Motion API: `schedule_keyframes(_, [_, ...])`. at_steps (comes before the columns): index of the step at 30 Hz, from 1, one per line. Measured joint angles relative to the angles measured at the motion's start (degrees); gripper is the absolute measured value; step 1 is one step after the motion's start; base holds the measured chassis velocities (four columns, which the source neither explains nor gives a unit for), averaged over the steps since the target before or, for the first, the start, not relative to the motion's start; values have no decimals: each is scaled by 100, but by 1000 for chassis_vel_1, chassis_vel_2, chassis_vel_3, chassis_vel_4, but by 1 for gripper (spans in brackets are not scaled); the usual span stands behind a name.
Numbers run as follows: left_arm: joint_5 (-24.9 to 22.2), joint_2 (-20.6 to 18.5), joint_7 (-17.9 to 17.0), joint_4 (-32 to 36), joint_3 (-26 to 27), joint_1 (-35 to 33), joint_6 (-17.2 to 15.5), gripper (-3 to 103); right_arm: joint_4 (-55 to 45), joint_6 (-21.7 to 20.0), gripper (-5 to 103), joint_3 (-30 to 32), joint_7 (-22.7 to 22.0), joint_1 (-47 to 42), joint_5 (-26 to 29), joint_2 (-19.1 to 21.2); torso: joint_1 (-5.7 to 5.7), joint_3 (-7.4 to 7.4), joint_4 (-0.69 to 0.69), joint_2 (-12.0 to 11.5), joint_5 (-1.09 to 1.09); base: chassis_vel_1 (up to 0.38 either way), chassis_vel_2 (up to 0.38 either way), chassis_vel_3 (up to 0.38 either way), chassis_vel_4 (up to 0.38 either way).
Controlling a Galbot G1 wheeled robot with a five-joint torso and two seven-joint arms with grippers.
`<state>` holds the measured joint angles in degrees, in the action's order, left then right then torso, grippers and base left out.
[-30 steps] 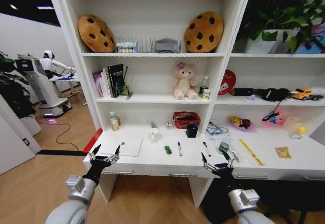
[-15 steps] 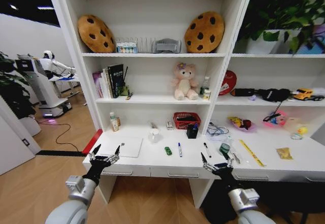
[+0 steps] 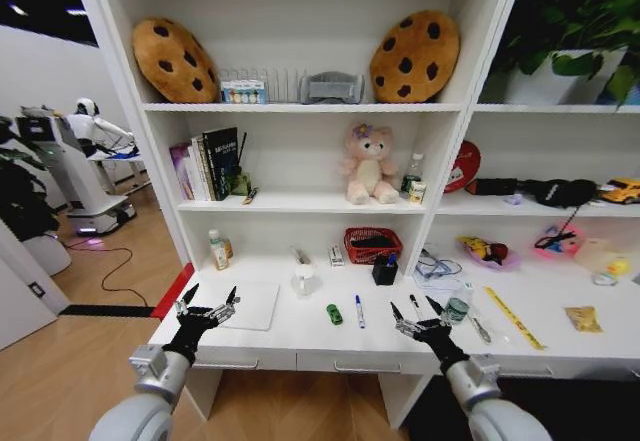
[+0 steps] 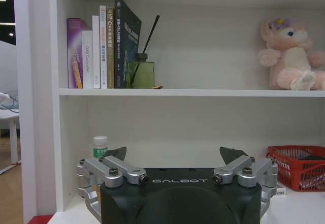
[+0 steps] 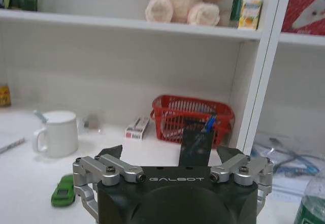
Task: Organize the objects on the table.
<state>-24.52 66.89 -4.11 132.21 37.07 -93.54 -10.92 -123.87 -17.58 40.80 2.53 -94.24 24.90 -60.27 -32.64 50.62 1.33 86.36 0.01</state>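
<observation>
Head view: the left end effector point(image 3: 208, 304) is held released, fingers spread, at the front left edge of the worktop point(image 3: 290, 333), just before the laptop point(image 3: 243, 305) lying flat there. The right end effector point(image 3: 417, 317) is likewise released and empty, poised at the front edge right of centre, near the jar point(image 3: 457, 310) and the black pen point(image 3: 414, 301). Nothing is gripped by either.

Between the two end effectors, the green item point(image 3: 334, 314) and the blue pen point(image 3: 359, 311) are seen lying apart on the bare surface. The ruler point(image 3: 513, 317) lies diagonally to the right of the jar, with a small yellow packet point(image 3: 583, 319) further right. Behind these, a white mug point(image 3: 303, 279) stands beside the laptop, and a red basket point(image 3: 372, 244) sits against the back panel with a black pen holder point(image 3: 384, 271) just in front of it. A small bottle point(image 3: 218, 250) stands at the back left. Drawer handles point(image 3: 359, 368) are seen under the front edge.

On the shelf above, books point(image 3: 207, 164) and a plush bear point(image 3: 366, 164) are placed; two cookie cushions point(image 3: 172, 57) lean on the top shelf.

In the right wrist view, the mug point(image 5: 57, 133), green item point(image 5: 63, 190), basket point(image 5: 193, 121) and pen holder point(image 5: 197, 149) are seen beyond the spread fingers point(image 5: 109, 155). In the left wrist view, the bottle point(image 4: 100, 147) stands just beyond one fingertip point(image 4: 118, 154).
</observation>
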Motion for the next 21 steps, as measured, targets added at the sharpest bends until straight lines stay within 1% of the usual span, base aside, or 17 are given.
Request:
schedule_keyframes(1, [0,-1,0,0,0,0,0,100,-1,-210,100,-70,-53,46,188,181,1,0,-2,2,-1,43,-11,-4,52])
schedule_keyframes(2, [0,-1,0,0,0,0,0,100,-1,-210,100,-70,-53,46,188,181,1,0,-2,2,-1,43,-11,-4,52])
schedule_keyframes(3, [0,0,0,0,0,0,0,100,-4,-349,100,-135,-106,75,304,281,1,0,-2,2,-2,33,-26,-37,52])
schedule_keyframes(4, [0,0,0,0,0,0,0,100,39,-522,100,-287,-158,189,423,387,1,0,3,2,1,0,0,0,0])
schedule_keyframes(5, [0,0,0,0,0,0,0,100,39,-522,100,-287,-158,189,423,387,1,0,3,2,1,0,0,0,0])
schedule_keyframes(9, [0,0,1,0,0,0,0,100,378,-716,100,-955,-244,860,506,509,-1,0,-1,1,0,0,0,0,0])
schedule_keyframes(10, [0,0,1,0,0,0,0,100,478,-773,100,-1178,-303,1063,556,514,-1,0,-2,1,-1,0,0,0,0])
schedule_keyframes(11, [0,0,1,0,0,0,0,100,478,-773,100,-1178,-303,1063,556,514,-1,0,-2,1,-1,0,0,0,0])
schedule_keyframes(13, [0,0,0,0,0,0,0,100,652,-899,100,-1519,-457,1377,681,493,-2,1,-2,0,-2,0,0,0,0])
schedule_keyframes(14, [0,0,0,0,0,0,0,100,652,-899,100,-1519,-457,1377,681,493,-2,1,-2,0,-2,0,0,0,0])
schedule_keyframes(15, [0,0,1,0,0,0,0,100,876,-995,100,-1906,-671,1680,782,409,-2,0,-1,0,0,0,0,0,0])
schedule_keyframes(16, [0,0,0,0,0,0,0,100,974,-1009,100,-2052,-744,1790,784,360,-2,1,-1,0,-2,0,0,0,0])
schedule_keyframes(17, [0,0,0,0,0,0,0,100,974,-1009,100,-2052,-744,1790,784,360,-2,1,-1,0,-2,0,0,0,0])
schedule_keyframes(19, [0,0,1,1,0,0,0,100,1238,-1032,100,-2436,-857,2096,733,210,-1,1,0,0,-1,0,0,0,0])
schedule_keyframes(20, [0,0,1,1,0,0,0,100,1238,-1032,100,-2436,-857,2096,733,210,-1,1,0,0,-1,0,0,0,0])
schedule_keyframes(21, [0,0,1,1,-1,0,0,100,1343,-1038,100,-2570,-870,2224,692,147,-2,0,0,0,0,0,0,0,0])
